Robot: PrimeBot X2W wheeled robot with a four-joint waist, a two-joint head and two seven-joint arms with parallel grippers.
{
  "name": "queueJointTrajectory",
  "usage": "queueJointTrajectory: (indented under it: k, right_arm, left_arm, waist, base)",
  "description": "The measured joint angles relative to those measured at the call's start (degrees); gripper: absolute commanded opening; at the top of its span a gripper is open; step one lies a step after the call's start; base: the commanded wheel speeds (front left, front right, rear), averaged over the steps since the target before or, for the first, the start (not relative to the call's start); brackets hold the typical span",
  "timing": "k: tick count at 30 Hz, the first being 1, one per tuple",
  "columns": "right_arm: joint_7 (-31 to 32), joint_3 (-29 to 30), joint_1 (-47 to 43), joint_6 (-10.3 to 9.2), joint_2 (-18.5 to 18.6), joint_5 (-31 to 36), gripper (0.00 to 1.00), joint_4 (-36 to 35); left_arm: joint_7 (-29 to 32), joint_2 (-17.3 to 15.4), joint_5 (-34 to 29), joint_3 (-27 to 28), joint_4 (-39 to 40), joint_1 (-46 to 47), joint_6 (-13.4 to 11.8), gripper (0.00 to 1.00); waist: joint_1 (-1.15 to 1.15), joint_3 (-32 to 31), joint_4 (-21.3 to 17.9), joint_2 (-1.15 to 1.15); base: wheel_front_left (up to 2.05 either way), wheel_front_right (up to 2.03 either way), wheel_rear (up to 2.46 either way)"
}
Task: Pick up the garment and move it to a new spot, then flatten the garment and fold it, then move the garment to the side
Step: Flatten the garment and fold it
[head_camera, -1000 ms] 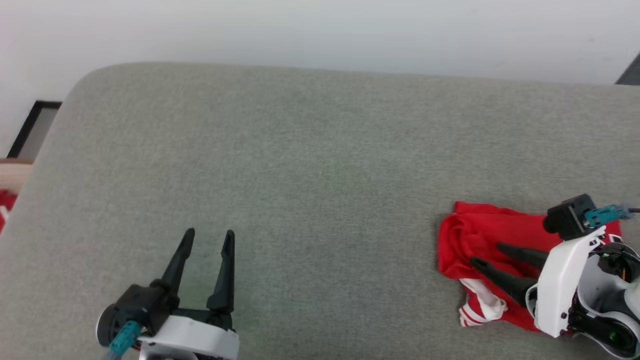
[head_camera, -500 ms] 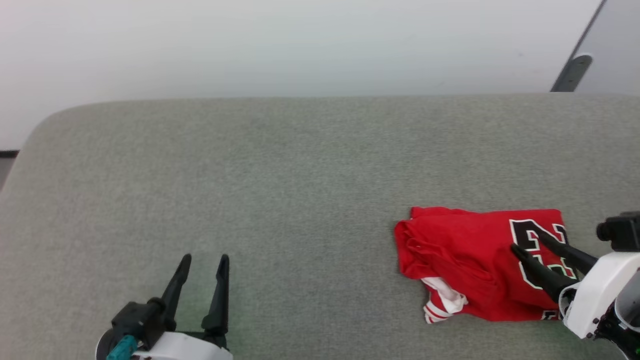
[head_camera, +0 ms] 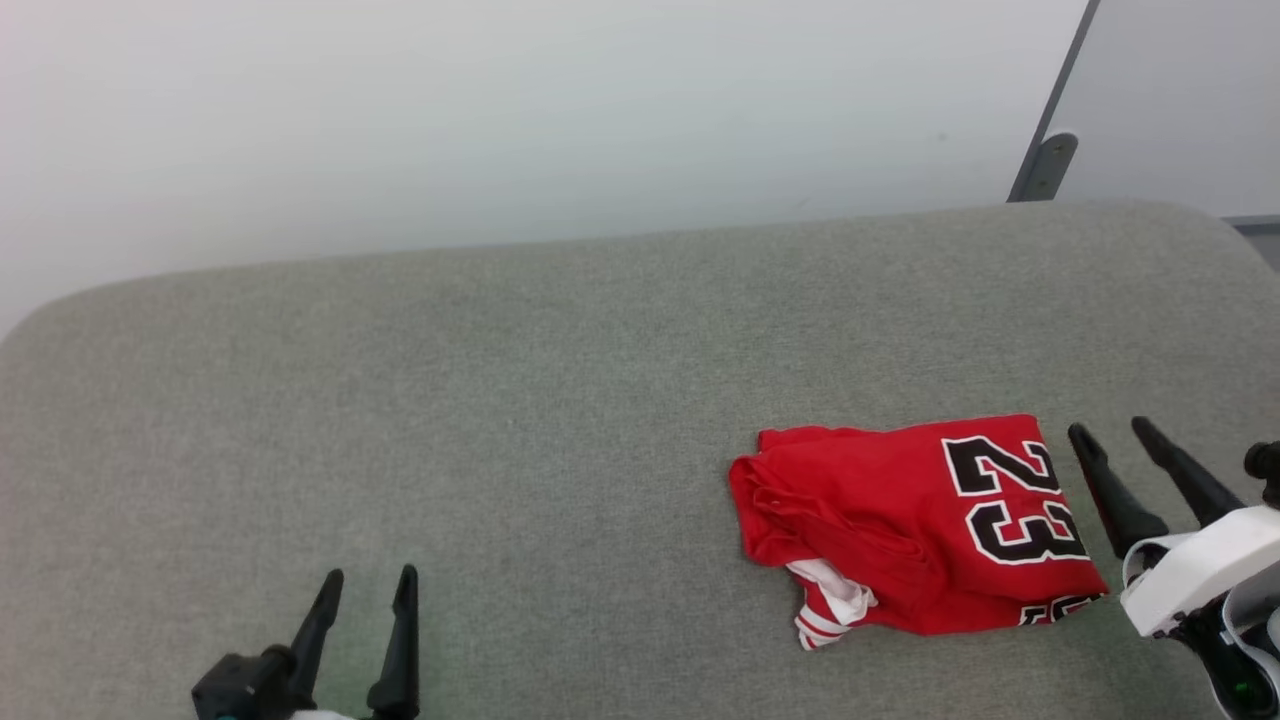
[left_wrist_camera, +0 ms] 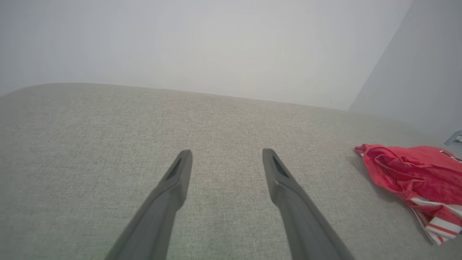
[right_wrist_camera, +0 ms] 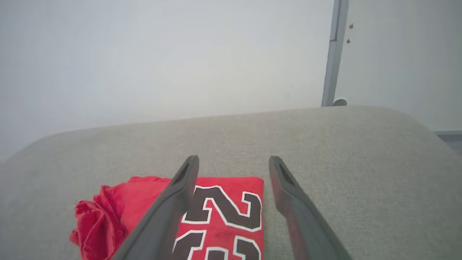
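Apparently I am near the end: the garment (head_camera: 900,530) lies folded, number up, on the grey cushion (head_camera: 560,400), my right gripper (head_camera: 1108,427) spread empty just beside its numbered edge, my left gripper (head_camera: 370,573) likewise open well apart from it, little seemingly left to do.

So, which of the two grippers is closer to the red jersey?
The right gripper: it is open, close by the edge of the jersey bearing the 23, while the left gripper is far across the grey cushion.
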State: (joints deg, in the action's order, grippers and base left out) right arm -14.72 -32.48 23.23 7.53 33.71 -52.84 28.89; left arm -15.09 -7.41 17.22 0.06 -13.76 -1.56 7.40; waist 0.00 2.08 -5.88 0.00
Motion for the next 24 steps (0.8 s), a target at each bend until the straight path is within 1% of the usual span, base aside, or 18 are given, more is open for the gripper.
queueJointTrajectory:
  k: [3,6,12,16,20,24]
  right_arm:
    - [-0.2,5.08,-1.01,0.0,-1.57,3.49,1.0,-1.07]
    - [-0.25,10.57,-3.62,0.0,-3.24,8.69,1.0,-4.99]
    - [-0.26,18.06,-10.21,0.0,-6.9,17.08,1.0,-12.25]
    - [-0.25,22.06,-13.99,0.0,-9.13,19.9,1.0,-16.19]
    - [-0.25,24.62,-17.31,0.0,-9.95,22.29,1.0,-19.23]
    - [-0.26,26.75,-20.29,0.0,-10.55,23.02,1.0,-21.75]
  left_arm:
    - [0.0,-0.13,-1.31,0.67,1.57,-1.36,0.0,1.0]
    - [0.0,-0.02,-2.8,1.76,3.88,-2.55,0.0,1.0]
    - [0.0,0.41,-4.36,2.3,7.7,-4.88,0.0,1.0]
    - [0.0,0.67,-4.7,2.35,9.57,-5.75,0.0,1.0]
    - [0.0,1.02,-4.82,2.64,11.23,-6.91,0.0,1.0]
    - [0.0,1.21,-5.01,2.7,12.74,-8.49,0.0,1.0]
  waist:
    - [0.0,-0.8,-0.44,0.0]
    - [0.0,-1.3,-0.57,0.0]
    - [0.0,-1.69,0.26,0.0]
    - [0.0,-1.93,1.21,0.0]
    - [0.0,-2.36,2.0,0.0]
    - [0.0,-2.8,2.59,0.0]
  base:
    - [0.0,0.0,0.0]
    - [0.0,0.0,0.0]
    - [0.0,0.0,0.0]
    - [0.0,0.0,0.0]
    - [0.0,0.0,0.0]
    - [0.0,0.0,0.0]
